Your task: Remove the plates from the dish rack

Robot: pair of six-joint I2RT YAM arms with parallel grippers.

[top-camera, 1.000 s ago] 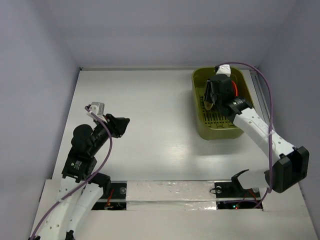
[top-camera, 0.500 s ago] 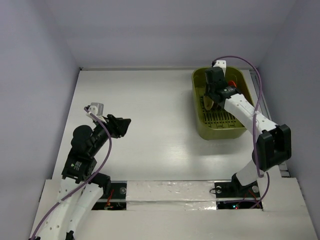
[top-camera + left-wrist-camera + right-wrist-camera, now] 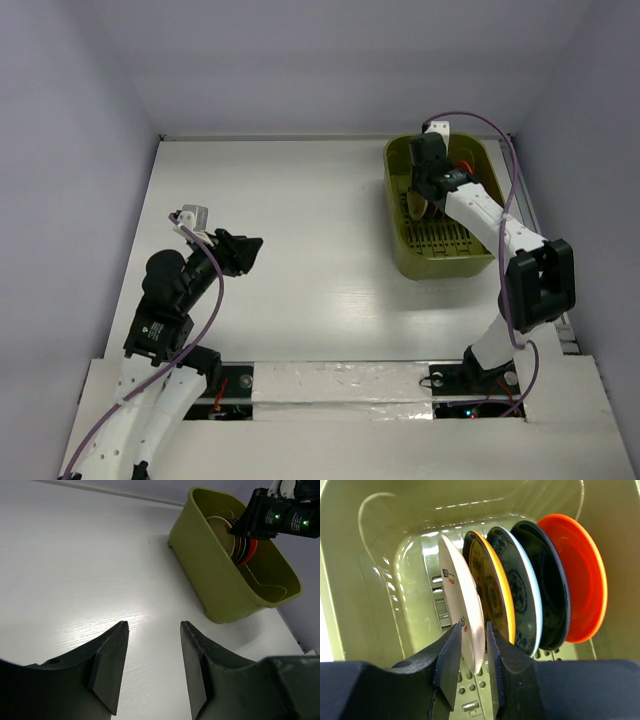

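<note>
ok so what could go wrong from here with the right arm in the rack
The right end effector straddles only the rim of the cream plate; so thin an edge hold could let it swing or slip when lifted. Its neighbour, the yellow-rimmed plate, stands very close and could be dragged or knocked over. The dish rack has tall walls; a plate lifted at an angle might catch one.

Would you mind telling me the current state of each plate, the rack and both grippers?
cream plate: on edge in the rack, rim not yet gripped
yellow plate: on edge, untouched
blue plate: on edge, untouched
black plate: on edge, untouched
red plate: on edge, untouched
rack: loaded with all five plates
left gripper: open, empty
right gripper: partly open around cream plate
</note>
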